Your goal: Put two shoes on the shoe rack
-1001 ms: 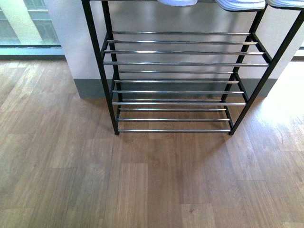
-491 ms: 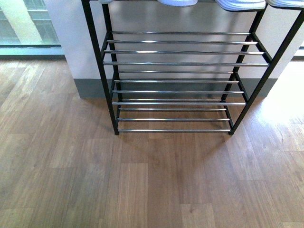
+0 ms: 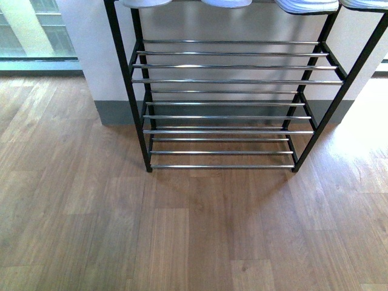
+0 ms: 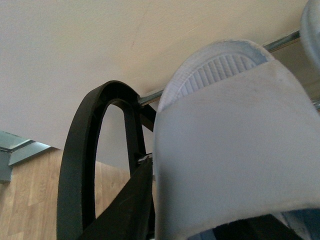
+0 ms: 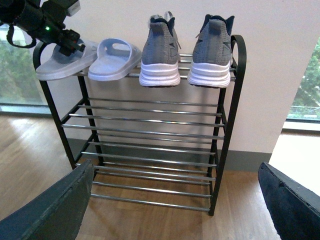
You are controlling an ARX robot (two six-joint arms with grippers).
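The two shoes, grey knit sneakers (image 5: pixel 160 50) (image 5: pixel 212 47) with white soles, stand side by side, heels outward, on the right half of the shoe rack's (image 5: pixel 227 125) top tier. In the front view only their soles (image 3: pixel 306 5) (image 3: pixel 364 3) show at the top edge. My left gripper (image 5: pixel 70 47) is opening to release a white slipper (image 4: pixel 235 150) at the top tier's left end, beside the rack's rounded black corner (image 4: pixel 75 165). My right gripper (image 5: pixel 175 220) is open and empty, well back from the rack, with its dark fingers (image 5: pixel 55 210) at the frame's lower corners.
A second white slipper (image 5: pixel 115 59) lies on the top tier between the first one and the sneakers. The three lower tiers (image 3: pixel 230 66) hold nothing. Behind the rack is a cream wall (image 5: pixel 280 60) with a grey skirting. Wood floor (image 3: pixel 194 230) spreads in front, with windows on both sides.
In the front view, the white slipper's edge has come into sight at the left end of the top tier and moved further onto it. The sneakers have not moved.
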